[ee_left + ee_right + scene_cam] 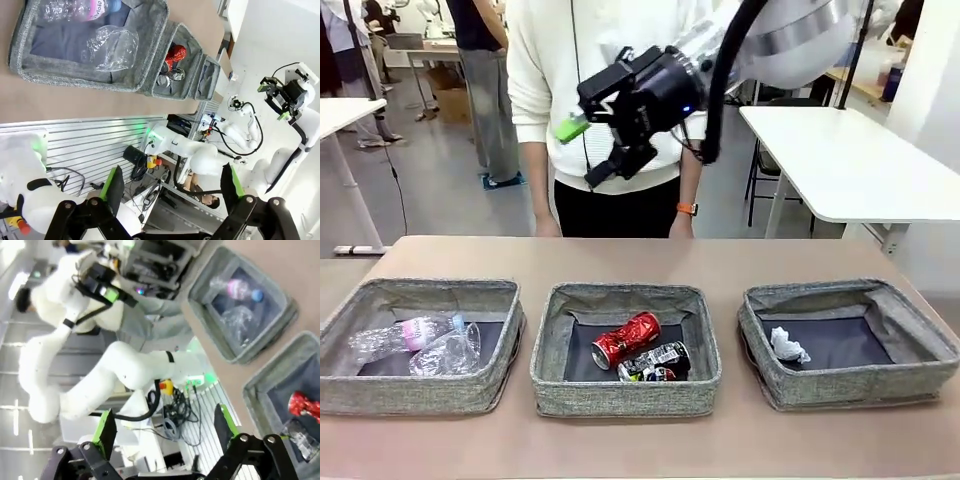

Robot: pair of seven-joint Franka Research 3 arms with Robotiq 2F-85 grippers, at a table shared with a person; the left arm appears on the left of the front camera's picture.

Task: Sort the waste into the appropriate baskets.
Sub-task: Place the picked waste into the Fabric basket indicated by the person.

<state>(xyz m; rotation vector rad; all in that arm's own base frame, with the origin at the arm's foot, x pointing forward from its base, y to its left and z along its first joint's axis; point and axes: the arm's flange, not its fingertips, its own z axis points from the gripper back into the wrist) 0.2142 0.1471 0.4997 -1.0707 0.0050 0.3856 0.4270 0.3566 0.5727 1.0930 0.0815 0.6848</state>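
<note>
Both grippers stand wide open and hold nothing. From the front, the right gripper (605, 140) hangs high above the table in front of the person (610, 60), one green pad catching the light. In its own wrist view the right gripper (162, 432) shows two spread fingers with empty air between them. The left gripper (172, 187) looks the same in the left wrist view, pads well apart over the robot's base and cabling.

All the waste in sight already lies in the three baskets. The left basket (350, 385) holds the bottle (395, 338) and the crumpled clear plastic (448, 352), touching each other. The middle basket (550, 390) holds the red can (626, 339) and the printed can (658, 362), the second just in front of the first. The right basket (760, 385) holds only the paper wad (787, 346), near its left wall. The tabletop (640, 255) around the baskets looks bare, so I judge the sorting finished or very nearly so.

Little remains to go wrong, but some risks stand. The baskets have soft, rumpled sides, so an arm sweeping low on its way back could catch a rim and drag or tip a basket, spilling sorted items. The right arm hangs well away from the person, so a fast retreat is unlikely to brush them. Small litter hidden under the bottle or behind a wall cannot be ruled out from these views.
</note>
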